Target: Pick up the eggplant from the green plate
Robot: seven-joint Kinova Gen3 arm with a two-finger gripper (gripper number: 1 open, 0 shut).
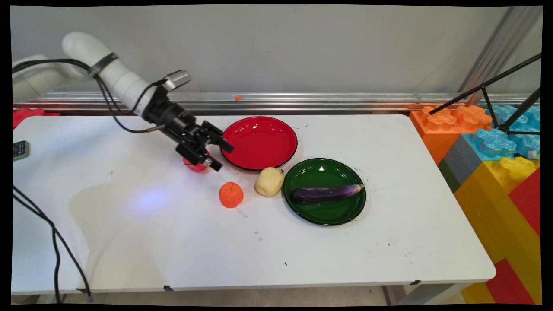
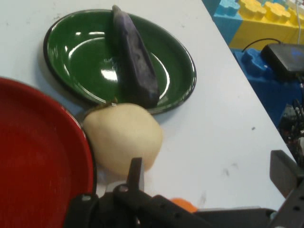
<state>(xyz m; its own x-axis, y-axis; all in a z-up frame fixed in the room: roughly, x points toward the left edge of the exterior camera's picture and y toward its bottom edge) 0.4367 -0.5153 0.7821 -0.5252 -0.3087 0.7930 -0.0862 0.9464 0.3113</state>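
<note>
Black gripper [image 1: 222, 156] spread above round red fruit [image 1: 195, 166], beside glossy red plate [image 1: 259, 142].

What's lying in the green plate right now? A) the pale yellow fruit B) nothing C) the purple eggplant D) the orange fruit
C: the purple eggplant lies inside the green plate, across its middle; the hand view shows the same, while the pale yellow fruit and the orange fruit sit on the white table to the plate's left in the main view.
</note>
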